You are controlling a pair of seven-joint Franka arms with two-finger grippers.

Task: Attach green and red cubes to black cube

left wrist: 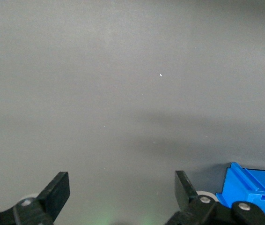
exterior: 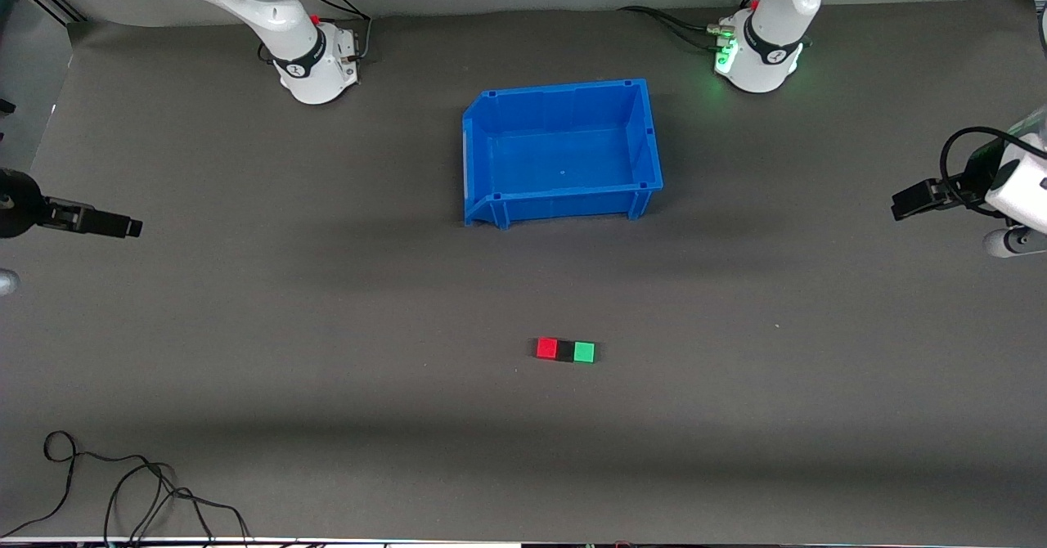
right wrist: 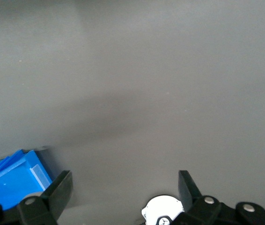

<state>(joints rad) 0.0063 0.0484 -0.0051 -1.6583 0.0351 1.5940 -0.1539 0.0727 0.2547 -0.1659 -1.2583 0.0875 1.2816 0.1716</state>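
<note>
The red cube (exterior: pixel 546 348), black cube (exterior: pixel 565 351) and green cube (exterior: pixel 583 352) lie in one touching row on the dark table, black in the middle, nearer to the front camera than the blue bin. My left gripper (exterior: pixel 901 204) hangs at the left arm's end of the table, well away from the cubes. In the left wrist view it (left wrist: pixel 122 180) is open and empty over bare mat. My right gripper (exterior: pixel 131 226) waits at the right arm's end, and in its wrist view it (right wrist: pixel 125 180) is open and empty too. Neither wrist view shows the cubes.
An empty blue bin (exterior: pixel 556 90) stands mid-table between the two bases; a corner of it shows in the left wrist view (left wrist: pixel 249 187) and the right wrist view (right wrist: pixel 11 178). Black cables (exterior: pixel 123 491) lie near the table's front edge, toward the right arm's end.
</note>
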